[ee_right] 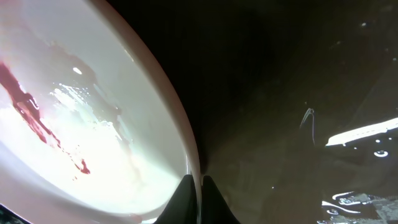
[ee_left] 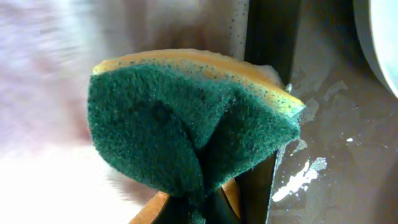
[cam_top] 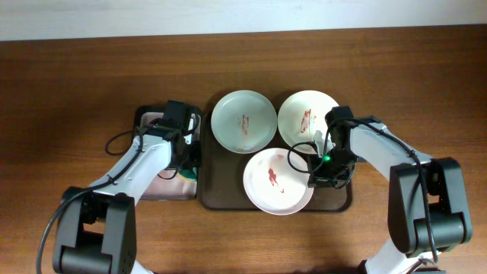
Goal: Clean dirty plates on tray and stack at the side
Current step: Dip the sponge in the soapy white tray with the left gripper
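Observation:
Three white plates with red streaks lie on the dark brown tray (cam_top: 221, 194): one at the back left (cam_top: 243, 120), one at the back right (cam_top: 304, 116), one at the front (cam_top: 275, 181). My right gripper (cam_top: 313, 176) is shut on the right rim of the front plate (ee_right: 93, 124); its fingers (ee_right: 199, 186) pinch the rim. My left gripper (cam_top: 190, 164) is shut on a green and yellow sponge (ee_left: 186, 124) over the smaller pinkish tray (cam_top: 163, 183), just left of the brown tray's edge.
The small black-rimmed tray sits left of the brown tray. Bare wood tabletop (cam_top: 418, 91) lies to the right and left (cam_top: 61, 114). Wet streaks show on the brown tray (ee_right: 360, 130) beside the front plate.

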